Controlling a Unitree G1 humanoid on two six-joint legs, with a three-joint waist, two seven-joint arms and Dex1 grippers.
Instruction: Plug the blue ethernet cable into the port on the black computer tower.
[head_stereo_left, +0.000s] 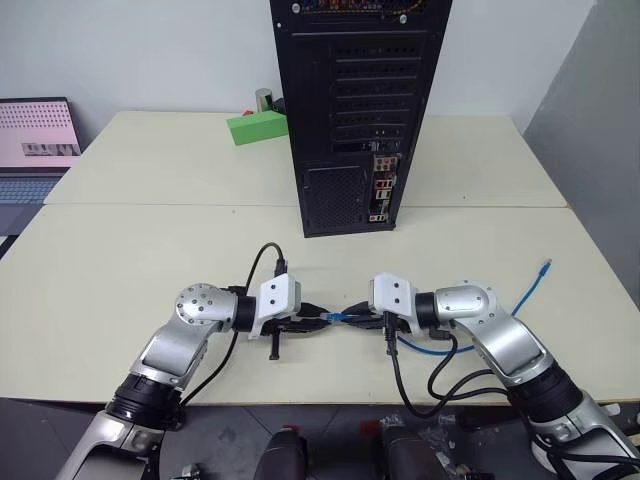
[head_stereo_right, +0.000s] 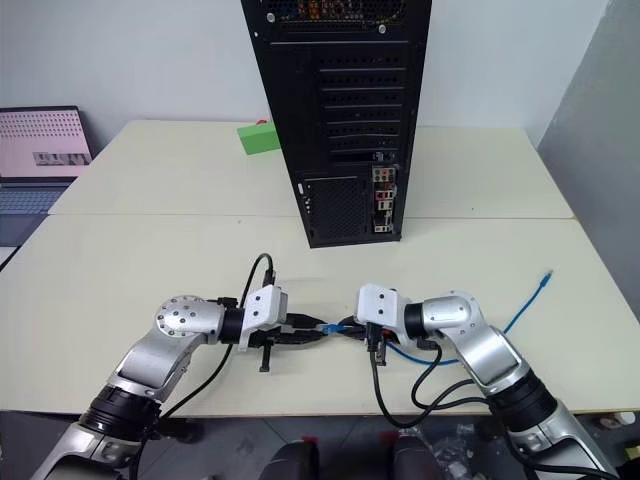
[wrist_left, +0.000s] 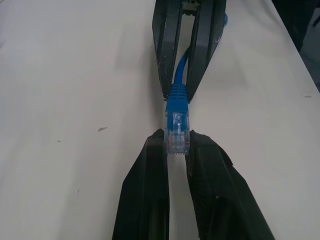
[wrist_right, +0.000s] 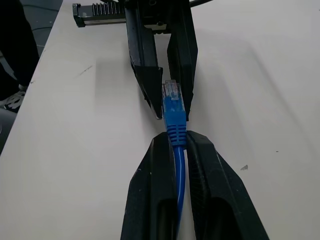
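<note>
While the two arms meet low over the near edge of the table (head_stereo_left: 120, 260), the left eye view shows the left gripper (head_stereo_left: 318, 316) and the right gripper (head_stereo_left: 350, 315) tip to tip, with the blue ethernet cable (head_stereo_left: 520, 300) bridged between them and its slack looped off to the right, where the far plug lies free on the table top. In the right eye view the black computer tower (head_stereo_right: 335, 100) is seen standing well apart at the middle of the table, its rear face turned to the robot and the coloured connector strip set low on the right; the port (head_stereo_right: 381, 203) itself is too small to be singled out with certainty. In the left wrist view the clear plug is pinched at its very tip between the left fingers (wrist_left: 145, 190), which are closed on it. In the right wrist view the cord is clamped just behind the blue boot by the right fingers (wrist_right: 150, 190). A slip is to be feared: so shallow a hold on the plug could let it twist or drop once the right jaws are released. The latch side of the plug cannot be made out, and the tower's top is cut off.
</note>
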